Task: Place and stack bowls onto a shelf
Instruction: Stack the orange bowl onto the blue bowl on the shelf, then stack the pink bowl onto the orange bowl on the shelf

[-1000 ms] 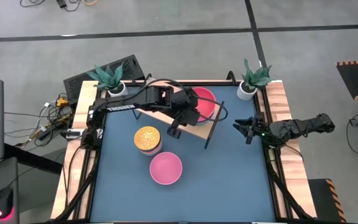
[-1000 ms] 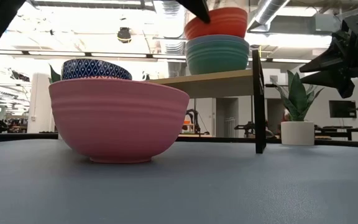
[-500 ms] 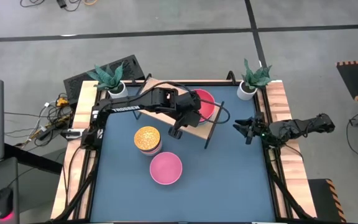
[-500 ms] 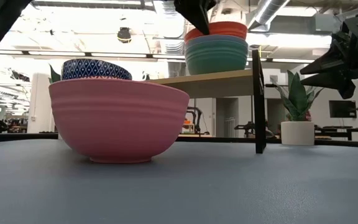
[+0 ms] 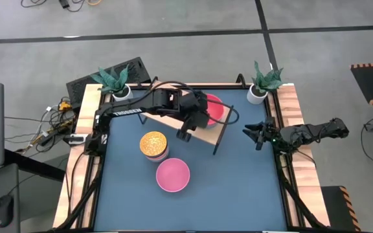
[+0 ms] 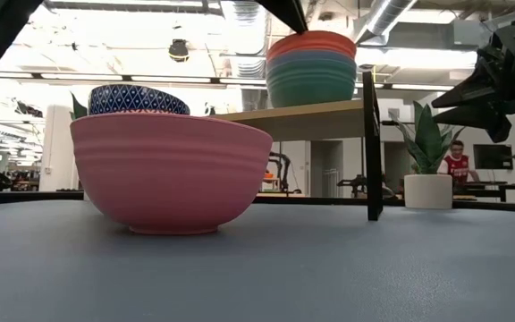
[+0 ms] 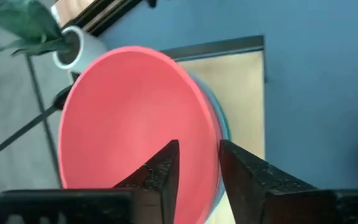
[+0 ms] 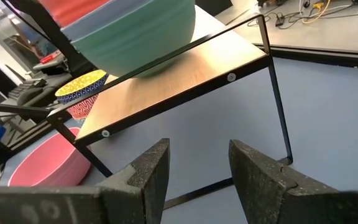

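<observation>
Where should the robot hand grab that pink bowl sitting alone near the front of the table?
Grip the pink bowl by its rim, coming straight down from above with one finger inside the wall and one outside. It stands upright and open, its sides flare too wide to span, and no other bowl touches it. The side facing away from the yellow patterned bowl looks freest.

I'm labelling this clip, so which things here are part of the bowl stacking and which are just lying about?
Part of the job:
- red-pink bowl, nested on the green bowl
- shelf under that stack
- pink bowl on the table
- yellow patterned bowl on the table
- left claw, at the red-pink bowl's rim

Lying about:
- two potted plants at the table's far corners
- right claw, waiting at the table's right edge
</observation>
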Available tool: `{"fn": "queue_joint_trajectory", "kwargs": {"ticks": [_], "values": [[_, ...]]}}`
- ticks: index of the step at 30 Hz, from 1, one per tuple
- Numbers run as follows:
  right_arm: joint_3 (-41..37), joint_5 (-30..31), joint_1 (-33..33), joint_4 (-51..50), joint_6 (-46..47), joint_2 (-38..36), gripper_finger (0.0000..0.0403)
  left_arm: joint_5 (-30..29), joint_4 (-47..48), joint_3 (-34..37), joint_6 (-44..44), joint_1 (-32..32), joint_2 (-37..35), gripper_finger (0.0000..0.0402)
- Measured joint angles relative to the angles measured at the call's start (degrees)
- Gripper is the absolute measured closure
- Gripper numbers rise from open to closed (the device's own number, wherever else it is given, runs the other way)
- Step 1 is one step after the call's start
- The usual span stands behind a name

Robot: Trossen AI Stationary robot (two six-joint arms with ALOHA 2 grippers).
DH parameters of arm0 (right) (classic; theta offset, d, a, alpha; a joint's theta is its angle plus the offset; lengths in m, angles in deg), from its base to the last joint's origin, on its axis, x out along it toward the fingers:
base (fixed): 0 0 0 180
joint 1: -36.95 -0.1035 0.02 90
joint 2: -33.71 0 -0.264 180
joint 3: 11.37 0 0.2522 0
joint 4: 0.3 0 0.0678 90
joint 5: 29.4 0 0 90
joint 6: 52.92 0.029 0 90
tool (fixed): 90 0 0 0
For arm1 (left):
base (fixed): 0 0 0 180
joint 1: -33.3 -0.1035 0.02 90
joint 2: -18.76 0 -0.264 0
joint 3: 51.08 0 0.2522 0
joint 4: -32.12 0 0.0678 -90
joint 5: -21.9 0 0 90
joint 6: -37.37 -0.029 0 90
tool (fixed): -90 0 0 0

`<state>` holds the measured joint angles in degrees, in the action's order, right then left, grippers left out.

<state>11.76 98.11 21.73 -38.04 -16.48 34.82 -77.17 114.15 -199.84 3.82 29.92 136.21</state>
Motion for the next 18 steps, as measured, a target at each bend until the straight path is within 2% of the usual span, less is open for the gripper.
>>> {"fn": "queue_joint_trajectory", "kwargs": {"ticks": [3, 9, 15, 18], "values": [[0.0, 0.0, 0.0, -0.1, 0.4, 0.0, 0.0212, -2.1, 0.0, 0.1, 1.4, 0.5, -1.2, 0.0289], [0.0, 0.0, 0.0, -0.5, 0.6, 0.0, 0.0212, -2.7, -0.4, 0.0, 6.8, 1.7, -4.3, 0.0288], [0.0, 0.0, 0.0, -0.5, 0.6, 0.0, 0.0212, -3.2, 0.2, 0.0, 18.5, 4.3, -6.9, 0.0289], [0.0, 0.0, 0.0, -0.5, 0.6, 0.0, 0.0212, -1.1, 1.9, 0.0, 23.9, 6.7, -7.8, 0.0298]]}}
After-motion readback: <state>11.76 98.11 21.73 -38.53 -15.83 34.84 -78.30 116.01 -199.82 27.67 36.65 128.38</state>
